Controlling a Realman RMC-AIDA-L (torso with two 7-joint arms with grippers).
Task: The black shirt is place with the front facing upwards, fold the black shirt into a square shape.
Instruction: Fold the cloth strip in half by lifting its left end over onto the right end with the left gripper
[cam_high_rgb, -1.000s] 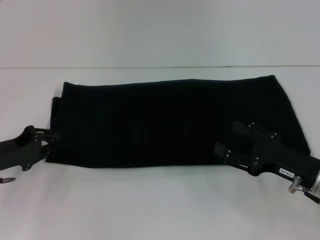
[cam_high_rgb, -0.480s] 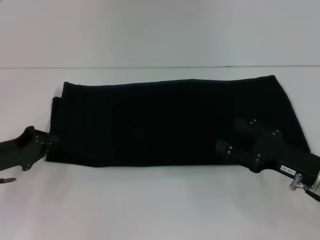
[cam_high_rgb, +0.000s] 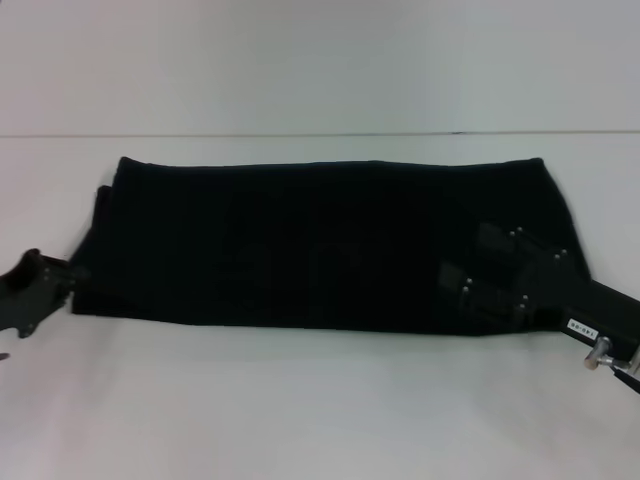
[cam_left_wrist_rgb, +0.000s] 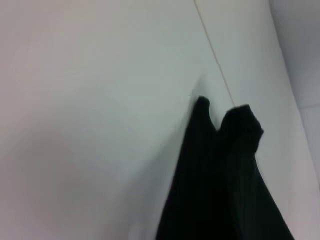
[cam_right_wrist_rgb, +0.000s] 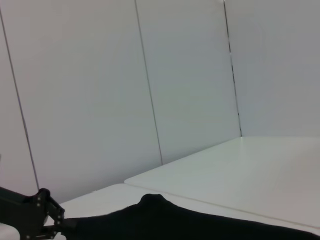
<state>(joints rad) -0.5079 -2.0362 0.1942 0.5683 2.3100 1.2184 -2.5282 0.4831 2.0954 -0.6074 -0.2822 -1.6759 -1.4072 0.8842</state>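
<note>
Two end effectors at black shirt (cam_high_rgb: 320, 245) ends; white table (cam_high_rgb: 320, 410) w/ wall behind.

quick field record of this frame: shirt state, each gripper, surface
shirt: the black shirt lies as a long folded band across the table, plain black side up, no lettering visible
left gripper: the left gripper at the band's left end, near corner
right gripper: the right gripper over the band's right part, near edge
surface: the white table, seam line behind the shirt
fold status: not yet square
</note>
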